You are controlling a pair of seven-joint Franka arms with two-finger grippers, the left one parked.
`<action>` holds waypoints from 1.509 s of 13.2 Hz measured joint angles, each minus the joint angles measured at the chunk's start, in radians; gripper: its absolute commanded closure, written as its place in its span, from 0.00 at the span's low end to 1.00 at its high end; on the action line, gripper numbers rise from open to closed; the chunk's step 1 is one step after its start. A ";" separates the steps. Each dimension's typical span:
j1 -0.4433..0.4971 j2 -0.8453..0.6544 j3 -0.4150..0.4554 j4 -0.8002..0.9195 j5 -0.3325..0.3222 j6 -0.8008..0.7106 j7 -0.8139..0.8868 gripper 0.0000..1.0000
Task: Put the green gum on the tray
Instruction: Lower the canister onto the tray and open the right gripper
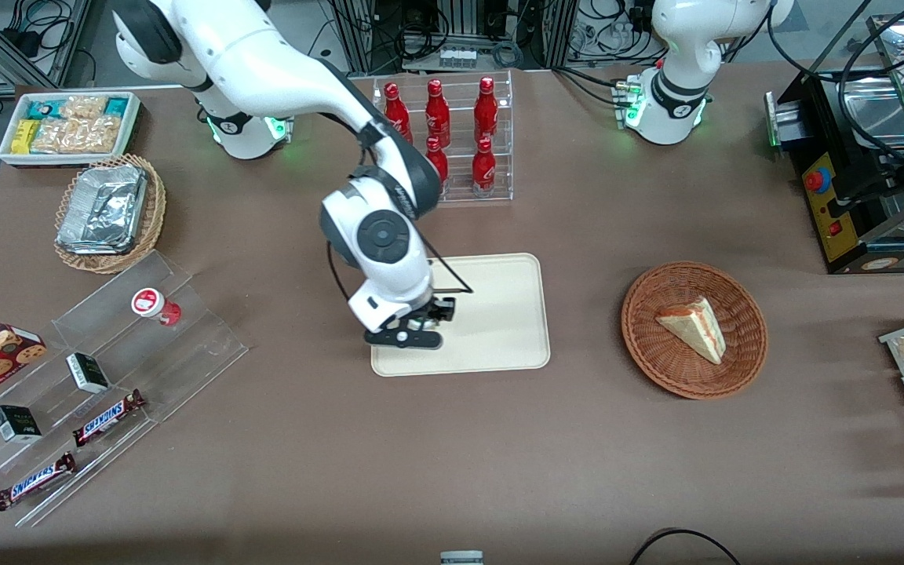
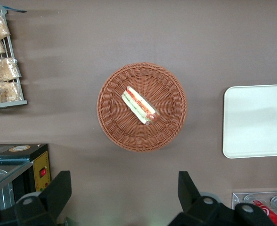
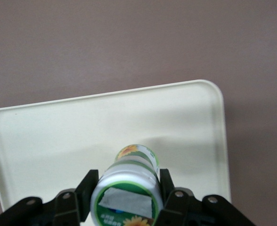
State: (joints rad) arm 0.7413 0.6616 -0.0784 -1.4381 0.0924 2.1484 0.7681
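**Green gum held over the tray**

The right arm's hand [image 3: 126, 200] is clamped on the green gum [image 3: 129, 186], one finger [image 3: 87, 188] pressing each side of the bottle just under its white, green-ringed lid. The bottle's green-and-yellow body points down toward the tray [image 3: 58, 136]; whether its base touches the tray cannot be told. In the front view the hand [image 1: 413, 329] is over the tray [image 1: 499, 314], at the tray's edge toward the working arm's end of the surface [image 1: 452, 455], and the gum itself is hidden by the arm.

A red-lidded gum bottle [image 1: 155, 304] stands on a clear stepped rack [image 1: 185, 345] toward the working arm's end, with two Snickers bars [image 1: 107, 417] on the steps nearer the camera. A brown basket [image 1: 742, 329] holding a sandwich wedge [image 1: 695, 328] lies beside the tray, toward the parked arm's end. A rack of red bottles [image 1: 460, 125] stands farther from the camera than the tray
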 measured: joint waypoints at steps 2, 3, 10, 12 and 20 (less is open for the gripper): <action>0.022 0.032 -0.001 0.011 0.000 0.036 0.032 1.00; 0.031 0.044 -0.001 0.012 0.000 0.049 0.045 1.00; 0.073 0.105 -0.003 0.014 0.000 0.095 0.095 0.90; 0.073 0.115 -0.003 0.014 0.000 0.106 0.095 0.00; 0.076 0.114 -0.008 0.022 -0.039 0.111 0.013 0.00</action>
State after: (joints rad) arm 0.8171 0.7755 -0.0868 -1.4159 0.0539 2.2596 0.7810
